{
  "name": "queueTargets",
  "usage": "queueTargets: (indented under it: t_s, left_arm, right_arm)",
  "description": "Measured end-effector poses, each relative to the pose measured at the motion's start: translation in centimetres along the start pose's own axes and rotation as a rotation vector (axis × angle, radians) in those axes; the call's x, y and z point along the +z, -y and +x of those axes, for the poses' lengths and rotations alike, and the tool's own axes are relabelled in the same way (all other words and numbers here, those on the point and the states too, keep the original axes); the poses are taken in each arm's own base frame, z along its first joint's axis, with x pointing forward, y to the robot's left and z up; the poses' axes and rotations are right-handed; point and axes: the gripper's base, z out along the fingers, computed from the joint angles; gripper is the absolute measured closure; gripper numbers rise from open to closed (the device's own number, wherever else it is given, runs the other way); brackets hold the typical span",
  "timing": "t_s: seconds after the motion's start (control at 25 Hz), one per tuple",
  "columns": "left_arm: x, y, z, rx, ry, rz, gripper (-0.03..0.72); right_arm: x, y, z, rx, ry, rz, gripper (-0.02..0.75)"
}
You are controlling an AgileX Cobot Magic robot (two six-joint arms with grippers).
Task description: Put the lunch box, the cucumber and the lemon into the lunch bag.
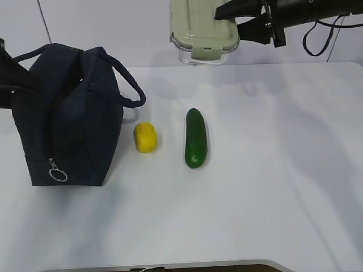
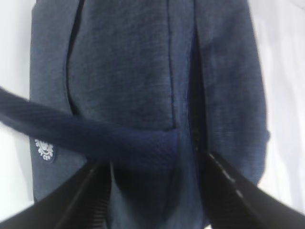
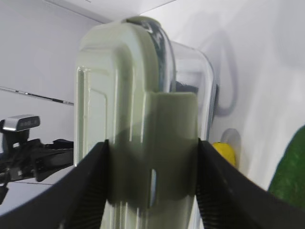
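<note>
Exterior view shows my right gripper [image 1: 227, 27] clamped on the lunch box [image 1: 203, 29], held aloft; the lunch bag [image 1: 68, 116] lies well off to its left and below, long axis front to back; my left gripper [image 2: 155, 191], jaws spread, straddles the bag's handle [image 2: 86, 136]; lemon [image 1: 145, 137] and cucumber [image 1: 195, 137] lie below the box

White table [image 1: 272, 198]: bag [image 1: 68, 113], lemon [image 1: 145, 137], cucumber [image 1: 195, 137]

Place: robot lab or test bench.
Surface: plain white table [image 1: 272, 198], bare of household clutter.
Backdrop: blank white wall [image 1: 102, 28] at 12 o'clock.
Equipment: black cabled arm [image 1: 306, 11] at 1 o'clock.
</note>
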Motion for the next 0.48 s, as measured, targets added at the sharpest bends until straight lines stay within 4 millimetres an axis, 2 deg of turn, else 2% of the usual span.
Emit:
queueTargets:
  t_s: [0.12, 0.36, 0.48]
  left_arm:
    - [0.7, -0.5, 0.0, -0.007, -0.021, -0.002, 0.276]
    - [1.1, -0.3, -0.3, -0.029, 0.001, 0.042, 0.297]
    - [1.0, -0.2, -0.3, -0.039, 0.01, 0.055, 0.382]
  right_arm:
    - [0.4, -0.7, 0.0, -0.01, -0.011, -0.013, 0.333]
    - [1.1, -1.1, 0.2, -0.007, -0.026, -0.023, 0.333]
    - [1.4, -1.3, 0.4, -0.011, -0.034, -0.029, 0.333]
